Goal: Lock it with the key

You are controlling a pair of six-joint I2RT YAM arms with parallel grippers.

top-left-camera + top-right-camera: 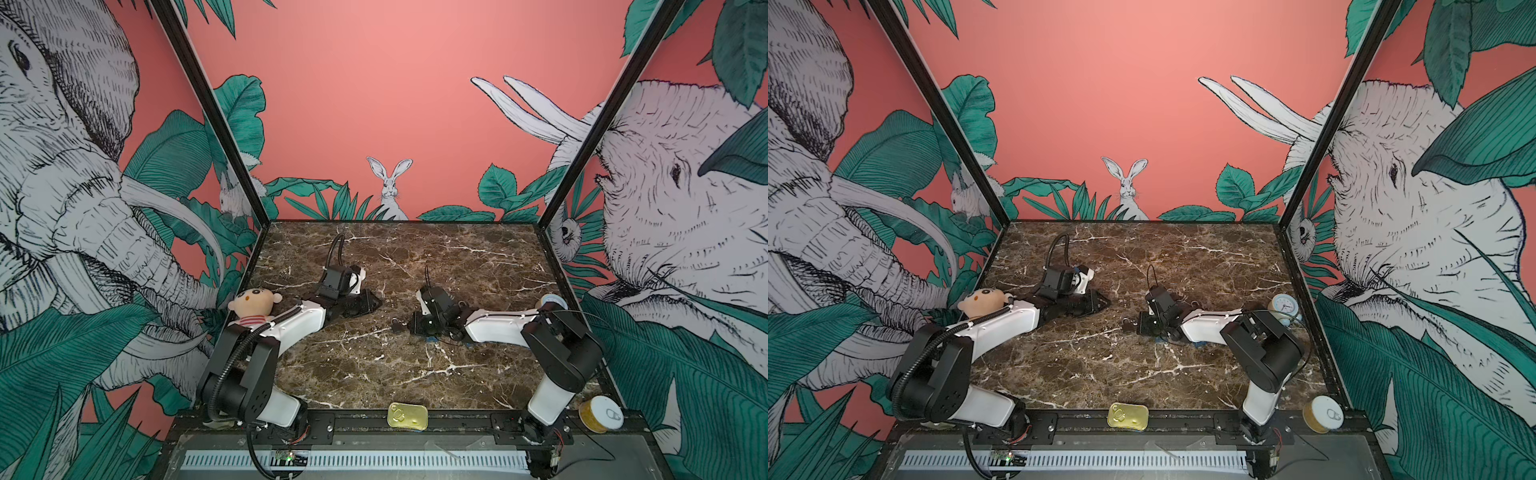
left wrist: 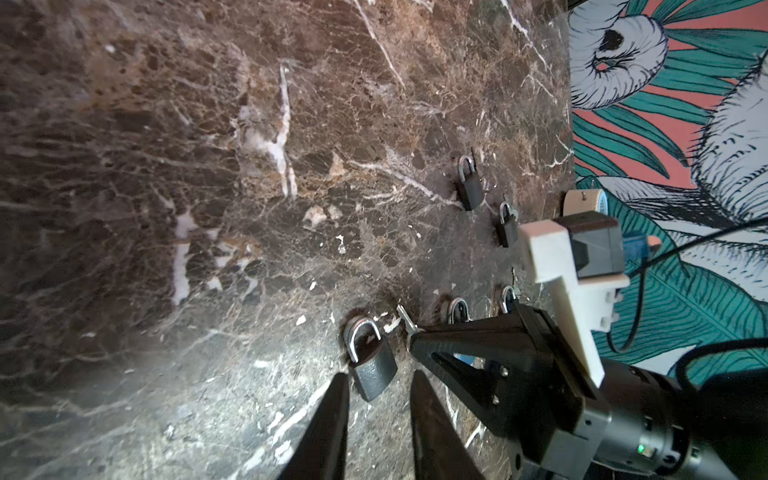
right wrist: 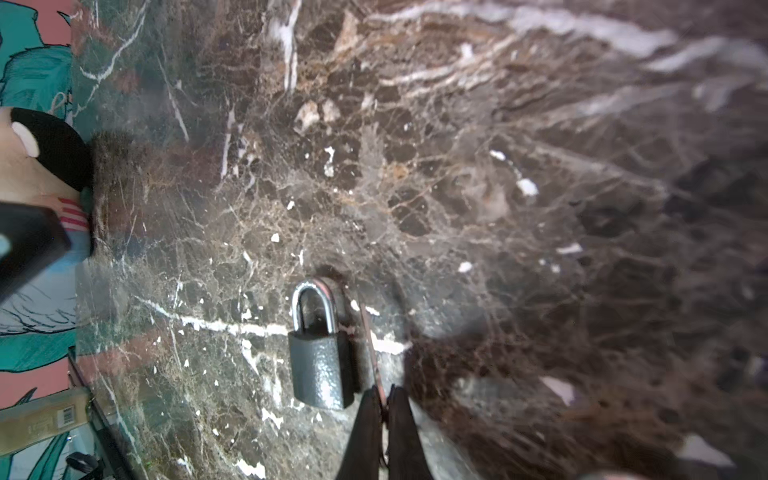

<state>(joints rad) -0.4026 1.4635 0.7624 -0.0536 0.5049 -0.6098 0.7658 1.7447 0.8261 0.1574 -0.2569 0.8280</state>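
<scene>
The padlock (image 3: 320,365) lies flat on the brown marble table (image 1: 374,374), about midway between the left and right edges. In both top views it is a small dark shape (image 1: 397,325) just off the tip of the right gripper (image 1: 410,326). Its steel shackle points away from both wrist cameras.

The right gripper (image 3: 384,390) has its jaws pressed together on the key (image 3: 371,353). In the right wrist view the key shows edge-on as a thin strip running alongside the padlock's body, close beside it. Whether the two touch cannot be told. In the left wrist view the key (image 2: 404,318) sticks out of the gripper's tip just beside the shackle.

The left gripper (image 2: 378,376) has its fingers (image 2: 328,424) parted. In its wrist view the padlock's (image 2: 370,365) lower end sits between the fingertips, with a gap on one side, so nothing is gripped. In a top view this gripper (image 1: 376,305) stands a little apart from the padlock, on the side nearer the left edge.

Four more padlocks (image 2: 469,183) lie a little right of the middle, partly behind the right arm. A plush doll (image 1: 253,303) sits at the left edge and a small alarm clock (image 1: 1284,303) at the right edge. A flat gold tin (image 1: 407,415) rests on the front edge, and a round can (image 1: 600,413) lies at the front right corner.
</scene>
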